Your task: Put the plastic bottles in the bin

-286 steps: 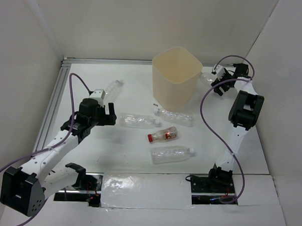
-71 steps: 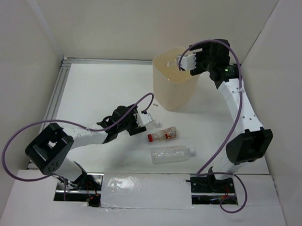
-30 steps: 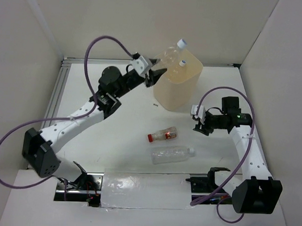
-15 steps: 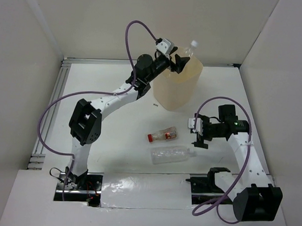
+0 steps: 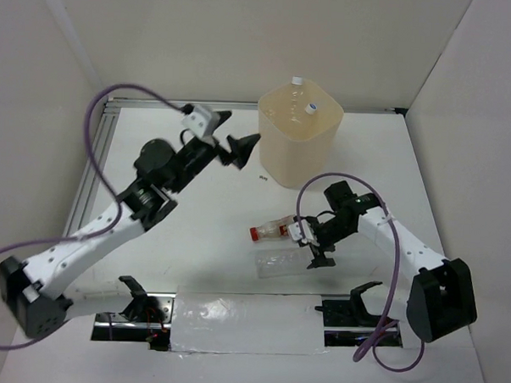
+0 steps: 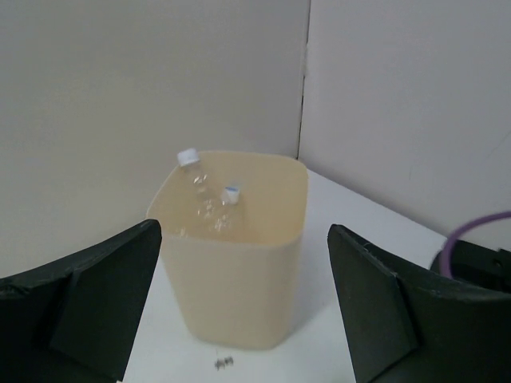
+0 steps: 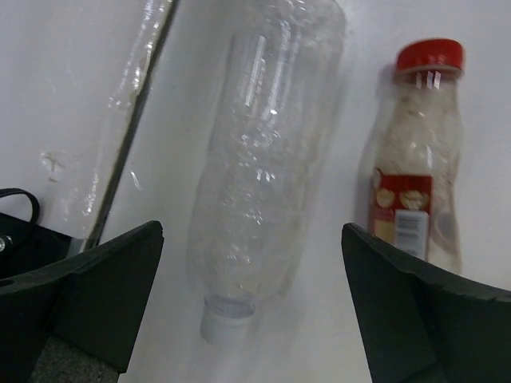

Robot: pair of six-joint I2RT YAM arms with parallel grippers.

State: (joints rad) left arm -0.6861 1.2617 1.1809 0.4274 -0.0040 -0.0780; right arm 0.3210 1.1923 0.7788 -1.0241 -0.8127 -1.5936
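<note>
Standing at the table's 12 o'clock edge, the bin [image 5: 295, 163] holds two clear bottles [image 5: 308, 109], white caps up. At its 6 o'clock, well apart, lie the red-capped bottle [image 5: 275, 229] and, just beside it, a clear bottle [image 5: 278, 262]. The right claw [image 5: 314, 243] hangs over their 3 o'clock ends, spread wide and empty. The left claw [image 5: 238, 148], likewise spread and empty, sits at the bin's 9 o'clock, not touching it. Bare white table [image 5: 194, 231] lies open at 9 o'clock of the loose bottles. Pale walls [image 5: 203, 36] enclose three sides.
</note>
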